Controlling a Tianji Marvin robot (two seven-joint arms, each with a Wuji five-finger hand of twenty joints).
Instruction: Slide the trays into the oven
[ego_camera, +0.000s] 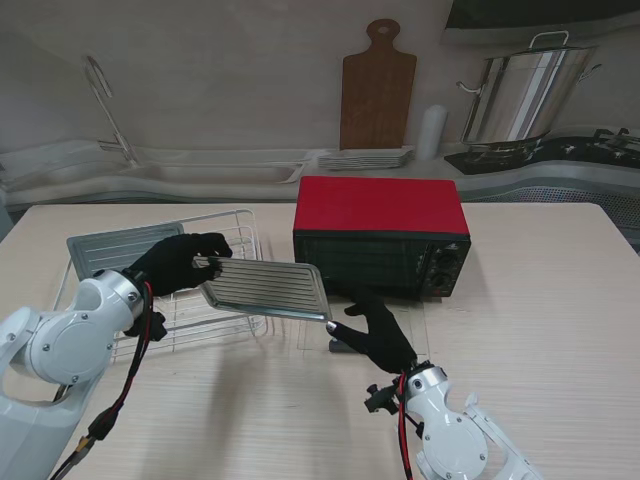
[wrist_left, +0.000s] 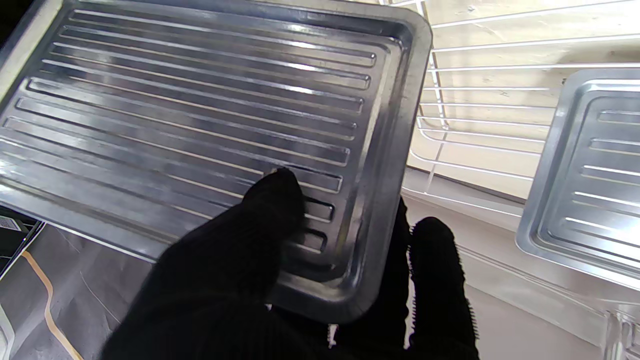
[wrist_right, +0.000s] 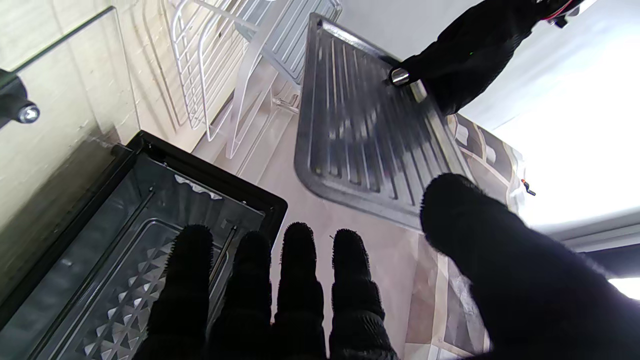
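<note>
- Left hand (ego_camera: 180, 262): closed on one short edge of a ribbed tray (ego_camera: 266, 289); thumb (wrist_left: 272, 200) on the ribbed face, other fingers (wrist_left: 440, 260) under the rim, as seen from the left wrist.
- Held tray: clear of the tabletop (ego_camera: 560, 330), roughly level, reaching from the rack (ego_camera: 215, 300) toward the oven (ego_camera: 380, 235); far corner close to the right hand (ego_camera: 375, 335), contact not confirmable.
- Same tray from the right wrist (wrist_right: 360, 135): slightly blurred, left hand (wrist_right: 470, 45) visible at its far edge.
- Second tray (ego_camera: 120, 247): in the white wire rack at the left side, leaning, beyond the left hand; also in the left wrist view (wrist_left: 585, 175), well apart from the held one.
- Right hand: open, holding nothing; fingers (wrist_right: 300, 270) straight and side by side, thumb (wrist_right: 480, 235) spread apart.
- Right hand position: in front of the oven, nearer to me, over the lowered glass door (ego_camera: 400, 330).
- Oven: red top, black front, at table centre; door down, cavity (wrist_right: 140, 225) exposed in the right wrist view, inside it a patterned floor plate and side rails.
- Door handle end (wrist_right: 20, 107): seen at the edge of the glass in the right wrist view.
- Background: cutting board (ego_camera: 377, 90) upright against the wall, steel pot (ego_camera: 520, 95) on the stove at the right, stacked plates (ego_camera: 365, 158) behind the oven.
</note>
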